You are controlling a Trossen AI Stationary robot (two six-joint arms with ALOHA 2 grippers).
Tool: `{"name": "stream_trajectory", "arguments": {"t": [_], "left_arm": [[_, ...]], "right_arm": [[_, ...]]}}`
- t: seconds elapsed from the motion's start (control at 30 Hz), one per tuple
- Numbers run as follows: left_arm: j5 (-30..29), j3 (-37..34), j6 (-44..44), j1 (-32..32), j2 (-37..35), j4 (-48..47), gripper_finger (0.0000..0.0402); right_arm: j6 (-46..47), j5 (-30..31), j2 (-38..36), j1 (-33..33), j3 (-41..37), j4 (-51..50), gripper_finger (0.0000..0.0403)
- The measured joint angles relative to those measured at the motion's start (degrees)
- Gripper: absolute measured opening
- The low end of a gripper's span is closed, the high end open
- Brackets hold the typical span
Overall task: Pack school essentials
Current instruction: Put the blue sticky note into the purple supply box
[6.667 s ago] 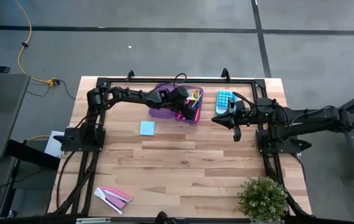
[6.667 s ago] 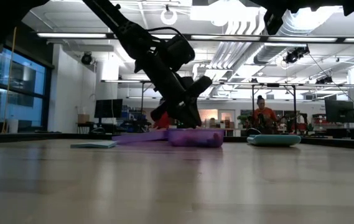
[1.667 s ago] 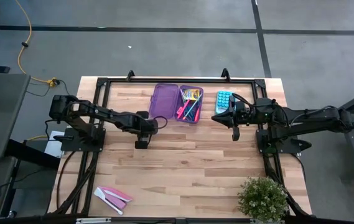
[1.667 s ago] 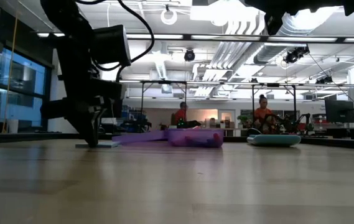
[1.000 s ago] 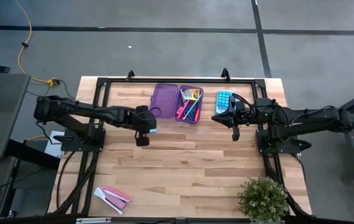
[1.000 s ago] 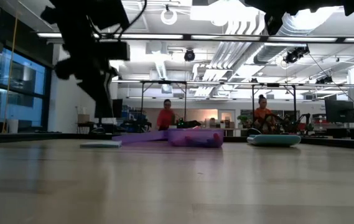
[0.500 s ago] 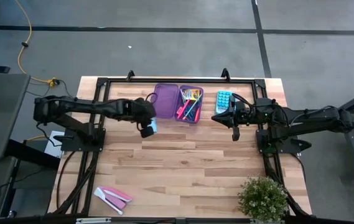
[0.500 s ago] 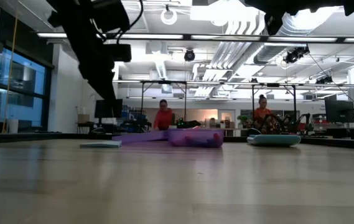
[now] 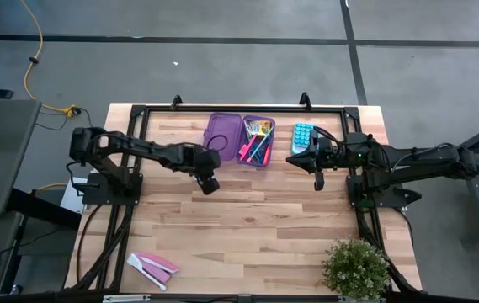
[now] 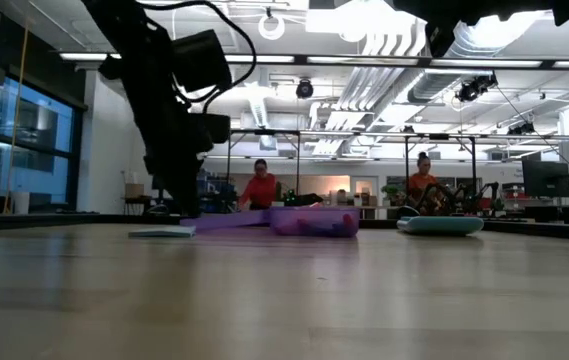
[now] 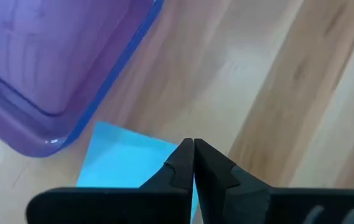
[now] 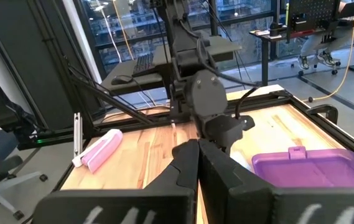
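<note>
notepad [image 11: 124,163], light blue and square, lies flat on the table [image 9: 256,219] just beside the open lid of the purple case [image 9: 241,140]. half a second ago the left gripper [image 11: 193,146] was raised near the lid; it has since swung out and come down over the pad, fingers pressed together with nothing between them. the right gripper [image 12: 198,145] has not moved, pinched closed and empty beside the calculator [image 9: 304,137].

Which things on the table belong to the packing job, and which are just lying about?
Job: light-blue notepad under the left end effector; stationery in the purple case.
Lying about: calculator, pink-and-white pieces, plant.
</note>
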Motion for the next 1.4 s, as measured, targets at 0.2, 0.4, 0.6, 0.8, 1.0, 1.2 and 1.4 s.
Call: {"name": "stream_trajectory", "arguments": {"t": [0.2, 0.4, 0.6, 0.8, 1.0, 1.2, 1.4], "left_arm": [[-4.13, 0.00, -2.76, -0.99, 1.37, 3.13, 0.0000], [-6.46, -0.02, -7.26, -1.09, 2.01, 1.01, 0.0000], [-5.14, -0.02, -9.82, -3.16, 2.01, -1.96, 0.0000], [-4.32, -0.34, -14.04, -8.09, 2.01, -7.66, 0.0000], [-4.38, -3.01, -20.03, -12.23, 1.55, -6.76, 0.0000], [-6.65, -2.51, -16.51, -13.44, -3.55, 2.02, 0.0000], [-11.99, -2.56, -11.37, -8.62, -3.07, 5.14, 0.0000]], "right_arm": [[1.34, -0.02, -0.01, -0.01, 0.00, -0.31, 0.0000], [1.33, -0.09, 0.01, -0.01, 0.00, -0.41, 0.0000], [1.33, -0.15, -0.01, 0.00, 0.00, -0.62, 0.0000], [1.33, -0.20, -0.01, -0.01, 0.00, -1.18, 0.0000], [1.31, -0.24, 0.00, 0.00, 0.00, -1.77, 0.0000], [0.89, -0.26, -0.01, 0.01, 0.00, -1.95, 0.0000], [1.18, -0.26, 0.01, 0.01, 0.00, -2.63, 0.0000]]}}
